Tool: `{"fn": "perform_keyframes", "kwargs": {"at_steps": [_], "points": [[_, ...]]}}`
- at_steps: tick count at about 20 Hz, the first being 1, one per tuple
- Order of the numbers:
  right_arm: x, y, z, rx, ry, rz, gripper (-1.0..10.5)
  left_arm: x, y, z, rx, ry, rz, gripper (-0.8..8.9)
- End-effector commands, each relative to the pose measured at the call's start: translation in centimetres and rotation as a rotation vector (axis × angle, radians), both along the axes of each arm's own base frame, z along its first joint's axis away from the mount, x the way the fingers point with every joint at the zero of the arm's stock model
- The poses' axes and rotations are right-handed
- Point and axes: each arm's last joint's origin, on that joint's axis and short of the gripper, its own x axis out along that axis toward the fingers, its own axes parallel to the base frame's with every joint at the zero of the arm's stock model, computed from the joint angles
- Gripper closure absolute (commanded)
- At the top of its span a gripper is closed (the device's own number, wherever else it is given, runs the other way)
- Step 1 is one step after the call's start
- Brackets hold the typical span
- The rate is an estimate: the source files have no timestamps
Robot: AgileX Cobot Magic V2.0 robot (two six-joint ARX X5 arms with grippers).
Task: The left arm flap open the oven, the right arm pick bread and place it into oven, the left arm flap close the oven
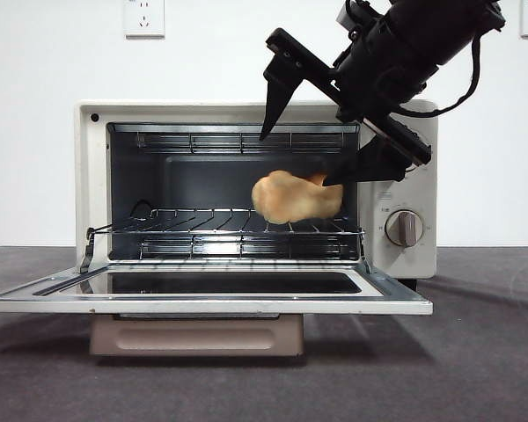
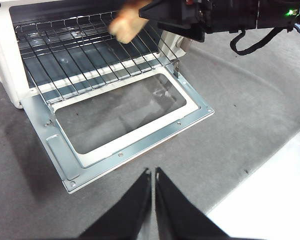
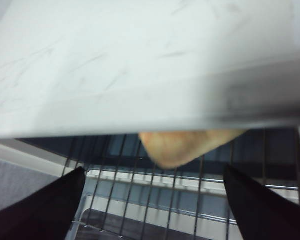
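Nearest in the front view, the oven door (image 1: 202, 297) lies folded flat and level just above the grey counter (image 1: 475, 352), its beige bar handle (image 1: 196, 335) hanging beneath the front edge. Behind it the toaster oven (image 1: 92, 189) stands with its mouth wide open, the wire rack (image 1: 211, 230) spanning the cavity with clear room above it up to the upper rack (image 1: 238, 141).

The bread (image 1: 295, 197) rests on the right part of the wire rack, touching the bars. The right hand (image 1: 299, 154) reaches in from the upper right, spread wide: one fingertip points down at the oven's top edge, the other lies at the bread's right end; a firm grip cannot be made out.

The right wrist view adds the oven's pale top close over the bread. The left wrist view shows the left hand (image 2: 153, 175) pressed closed, empty, hovering over the counter well clear of the door's edge.
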Motion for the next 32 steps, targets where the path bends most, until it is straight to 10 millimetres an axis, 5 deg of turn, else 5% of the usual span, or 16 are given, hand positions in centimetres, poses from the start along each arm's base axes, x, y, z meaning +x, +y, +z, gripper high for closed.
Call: {"fn": "perform_keyframes", "kwargs": {"at_steps": [1,8,15,21,25,32], "points": [[0.1,0.3,0.4,0.014,-0.010,0.038,5.0,-0.1,0.0,0.7,-0.030,-0.013,0.002,7.97],[-0.8,0.6,0.9,0.036,0.017,0.113,5.0,-0.1,0.1,0.7,-0.030,-0.013,0.023,7.97],[-4.5,-1.1,3.2,-0.023,0.092,0.258,5.0,1.5,-0.7,0.2,0.055,0.018,0.192,7.98],[-9.1,-4.6,6.1,-0.144,0.048,0.360,5.1,5.7,-3.8,-1.4,0.189,0.136,0.180,7.99],[-12.7,-7.5,7.6,-0.205,-0.005,0.405,5.1,9.3,-4.8,-2.4,0.118,0.217,0.124,7.99],[-18.1,-11.8,9.1,-0.201,-0.096,0.416,5.1,14.9,-1.1,-4.8,-0.015,0.389,0.233,7.99]]}}
